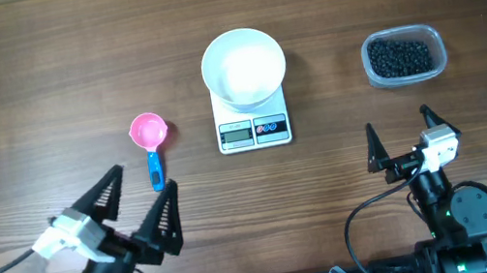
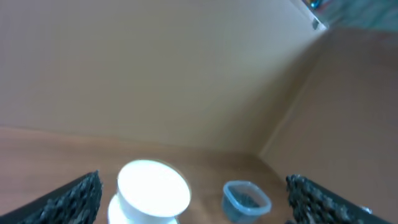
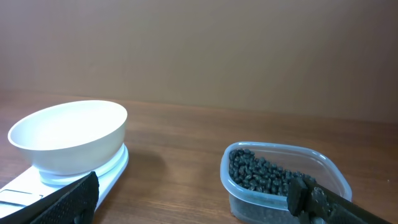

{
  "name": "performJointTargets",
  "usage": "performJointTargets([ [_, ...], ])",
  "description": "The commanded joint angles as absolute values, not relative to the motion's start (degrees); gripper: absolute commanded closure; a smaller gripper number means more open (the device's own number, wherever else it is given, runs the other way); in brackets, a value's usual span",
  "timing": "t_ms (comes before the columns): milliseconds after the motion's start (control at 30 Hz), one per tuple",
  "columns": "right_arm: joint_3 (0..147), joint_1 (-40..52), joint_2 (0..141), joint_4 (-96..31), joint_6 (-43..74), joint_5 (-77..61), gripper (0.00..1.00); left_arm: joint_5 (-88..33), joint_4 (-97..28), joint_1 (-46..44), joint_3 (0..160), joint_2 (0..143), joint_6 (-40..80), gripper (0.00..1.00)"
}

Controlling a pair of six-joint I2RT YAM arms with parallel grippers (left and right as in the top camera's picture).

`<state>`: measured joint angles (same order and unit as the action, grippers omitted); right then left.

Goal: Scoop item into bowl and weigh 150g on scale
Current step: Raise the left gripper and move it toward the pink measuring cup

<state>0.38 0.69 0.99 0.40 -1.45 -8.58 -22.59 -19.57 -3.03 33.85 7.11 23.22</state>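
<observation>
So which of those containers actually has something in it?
The clear tub, full of black beads; the white bowl on the scale and the pink scoop are empty.

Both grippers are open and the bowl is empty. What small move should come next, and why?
Probably the left gripper should lower onto the blue handle of the pink scoop. The scoop lies just ahead of its open jaws, nothing is held, the white bowl sits empty on the scale, and the black pellets are all in the clear tub at right.
</observation>
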Motion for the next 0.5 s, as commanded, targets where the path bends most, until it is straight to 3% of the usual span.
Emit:
performJointTargets([
  [0,0.30,0.95,0.64,0.58,-1.91,-8.88,0.00,-19.40,-27.03,-2.72,42.22,15.09,21.41,0.00],
  [233,0.30,0.95,0.64,0.58,-1.91,-8.88,0.00,-20.84,-46.28,-2.72,58.13,31.79,21.39,0.00],
  [467,0.30,0.95,0.64,0.58,-1.93,-8.88,0.00,-31.51,-49.95,-2.72,61.58,38.06,21.39,0.00],
])
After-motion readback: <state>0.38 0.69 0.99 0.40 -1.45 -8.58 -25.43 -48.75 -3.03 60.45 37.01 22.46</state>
